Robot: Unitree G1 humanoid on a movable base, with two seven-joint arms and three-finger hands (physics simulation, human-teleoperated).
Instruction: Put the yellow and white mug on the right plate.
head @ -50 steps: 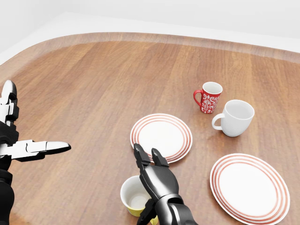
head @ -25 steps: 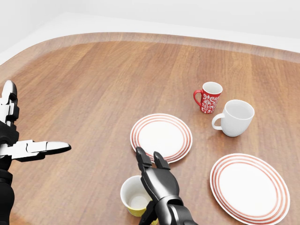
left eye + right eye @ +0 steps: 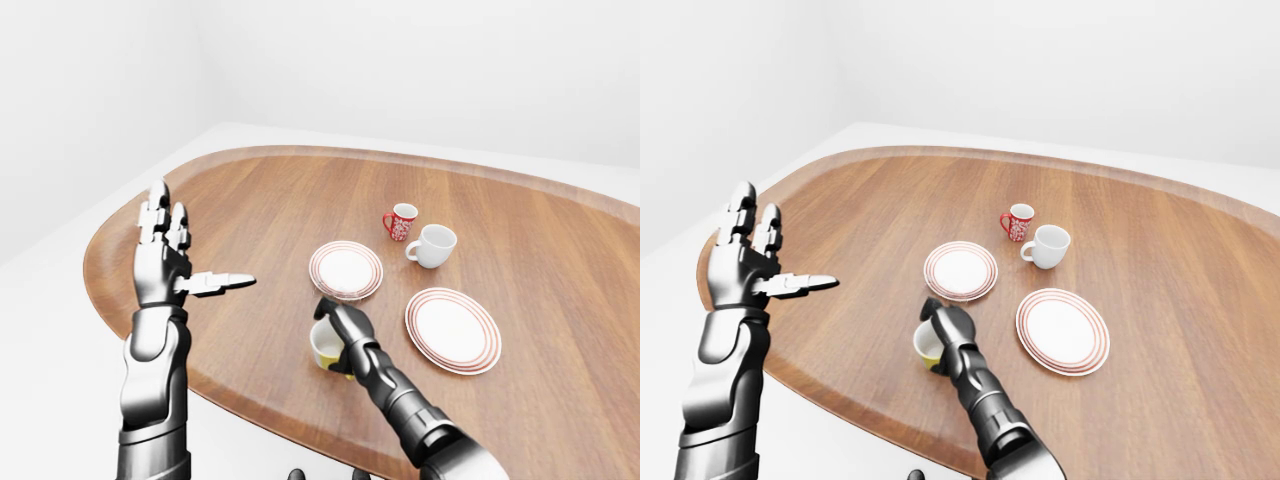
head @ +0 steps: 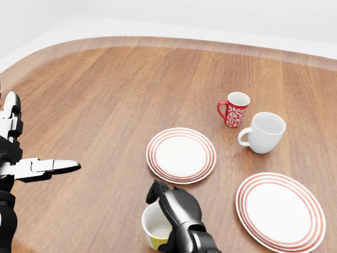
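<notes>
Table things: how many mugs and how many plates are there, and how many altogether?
Mugs: 3, namely the yellow and white mug, the red patterned mug and the white mug.
Plates: 2, the left plate and the right plate.
Total: 5.

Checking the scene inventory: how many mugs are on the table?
3: the red patterned mug and the white mug at upper right of the head view, the yellow and white mug at bottom centre.

- My head view looks steeply down, close over the wooden table point(image 4: 105, 95).
- My two eye views sit farther off, taking in the whole table and my arms.
- All share both plates.
</notes>
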